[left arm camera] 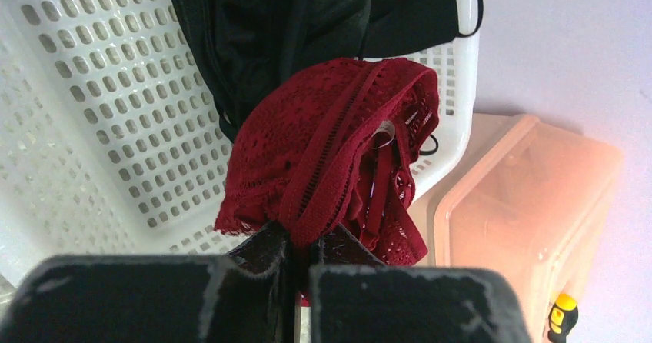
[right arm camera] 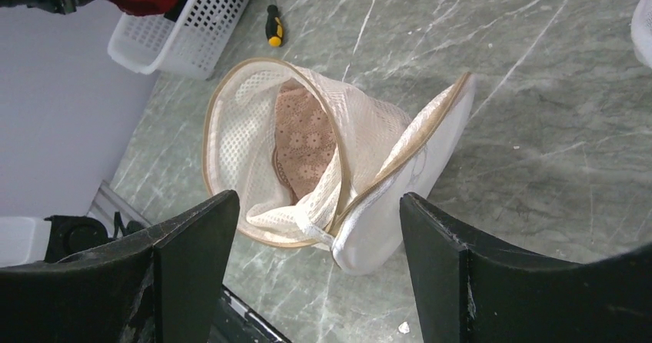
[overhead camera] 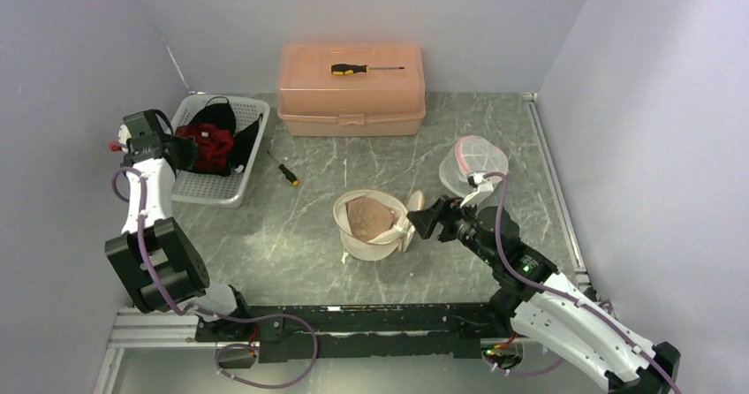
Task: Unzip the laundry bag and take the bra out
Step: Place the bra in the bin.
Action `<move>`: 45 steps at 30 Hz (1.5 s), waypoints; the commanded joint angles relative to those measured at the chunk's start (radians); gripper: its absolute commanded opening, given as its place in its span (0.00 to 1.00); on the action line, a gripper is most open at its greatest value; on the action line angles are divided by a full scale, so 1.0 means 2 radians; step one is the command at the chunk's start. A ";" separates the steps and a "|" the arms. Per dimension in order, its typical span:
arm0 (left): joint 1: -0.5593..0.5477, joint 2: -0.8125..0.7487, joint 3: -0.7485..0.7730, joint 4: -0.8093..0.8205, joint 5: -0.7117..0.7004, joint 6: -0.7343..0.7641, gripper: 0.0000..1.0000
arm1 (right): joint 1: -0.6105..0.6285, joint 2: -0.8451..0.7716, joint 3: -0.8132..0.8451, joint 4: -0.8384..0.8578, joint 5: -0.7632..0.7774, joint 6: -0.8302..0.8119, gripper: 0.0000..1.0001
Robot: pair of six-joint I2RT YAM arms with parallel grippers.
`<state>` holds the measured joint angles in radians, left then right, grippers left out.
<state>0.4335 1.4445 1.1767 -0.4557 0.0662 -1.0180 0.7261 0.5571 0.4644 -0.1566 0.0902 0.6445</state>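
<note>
The white mesh laundry bag lies at the table's middle with its mouth unzipped and wide; in the right wrist view the bag has its lid flap folded out to the right. A pinkish-beige lace bra sits inside it. My right gripper is just right of the bag, open, with nothing between its jaws. My left gripper is shut on a dark red lace bra and holds it over the white basket.
The basket at the far left also holds black garments. A peach toolbox with a screwdriver on top stands at the back. A small screwdriver lies beside the basket. A second mesh bag stands at the right.
</note>
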 commanded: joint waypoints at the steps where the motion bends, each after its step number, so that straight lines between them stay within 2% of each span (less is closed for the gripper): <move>1: 0.009 0.005 0.004 0.040 -0.010 -0.023 0.03 | 0.000 -0.020 -0.006 -0.011 -0.011 -0.004 0.80; 7: 0.009 0.021 0.005 0.021 -0.045 -0.017 0.03 | 0.000 -0.030 -0.002 -0.020 -0.002 -0.017 0.80; 16: 0.009 0.047 -0.020 0.029 -0.061 0.001 0.03 | 0.000 -0.030 0.004 -0.028 0.002 -0.028 0.80; 19: 0.009 0.050 -0.028 0.035 -0.062 0.004 0.15 | 0.000 -0.027 0.007 -0.038 0.005 -0.032 0.81; 24: 0.009 0.051 -0.031 0.038 -0.051 0.008 0.47 | 0.000 -0.025 0.016 -0.047 0.012 -0.042 0.81; 27: 0.009 0.041 -0.031 0.035 -0.053 0.010 0.58 | 0.000 -0.025 0.024 -0.056 0.023 -0.049 0.82; 35: 0.009 -0.028 -0.026 0.012 -0.057 0.015 0.73 | 0.000 -0.034 0.034 -0.071 0.048 -0.059 0.84; 41: 0.007 -0.099 -0.001 -0.020 -0.050 0.039 0.77 | 0.000 -0.038 0.039 -0.076 0.069 -0.053 0.86; 43: -0.017 -0.118 0.010 -0.028 -0.050 0.065 0.77 | 0.000 -0.044 0.034 -0.068 0.082 -0.045 0.86; 45: -0.073 -0.132 0.028 -0.047 -0.072 0.098 0.77 | -0.001 -0.052 0.028 -0.049 0.079 -0.049 0.87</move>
<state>0.4236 1.2434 1.1515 -0.4900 -0.0402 -0.9455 0.7261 0.4831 0.4950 -0.3084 0.2047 0.5457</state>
